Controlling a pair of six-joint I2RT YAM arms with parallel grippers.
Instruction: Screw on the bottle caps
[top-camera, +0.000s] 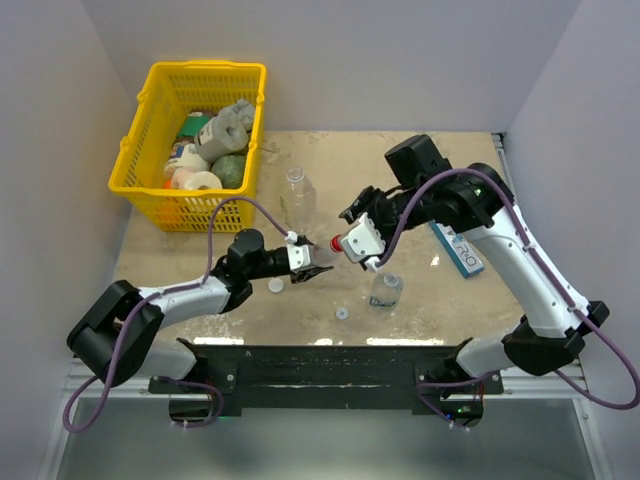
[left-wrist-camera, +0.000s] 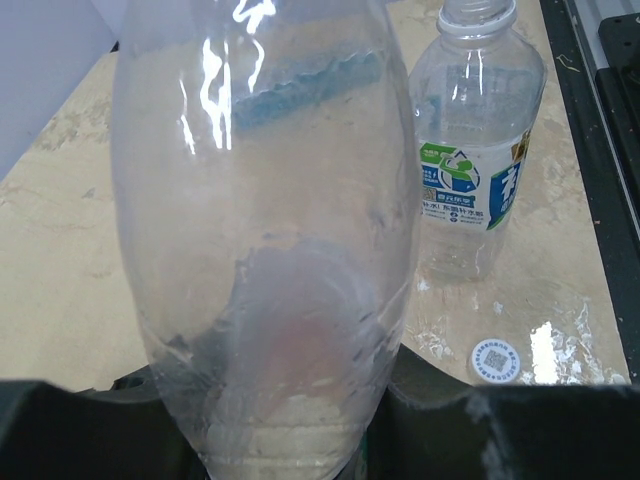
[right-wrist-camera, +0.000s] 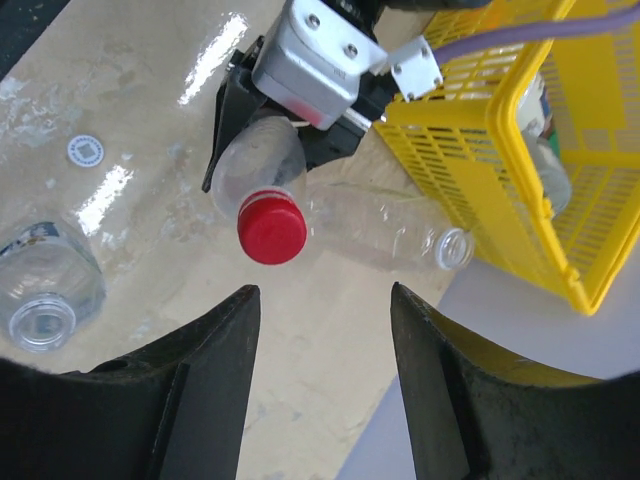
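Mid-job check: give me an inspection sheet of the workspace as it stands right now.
Surface: beige marbled table, glare patches.
Job's things: red cap sits on the held bottle; blue-labelled bottle and tall clear bottle uncapped; left white cap and centre white cap loose on the table.
Clutter: yellow basket of oddments; blue-and-white box.
Grippers: left gripper shut on the held bottle; right gripper open, facing the red cap, not touching.
Cables: purple cable arcs over the left arm.
Surroundings: plain walls.
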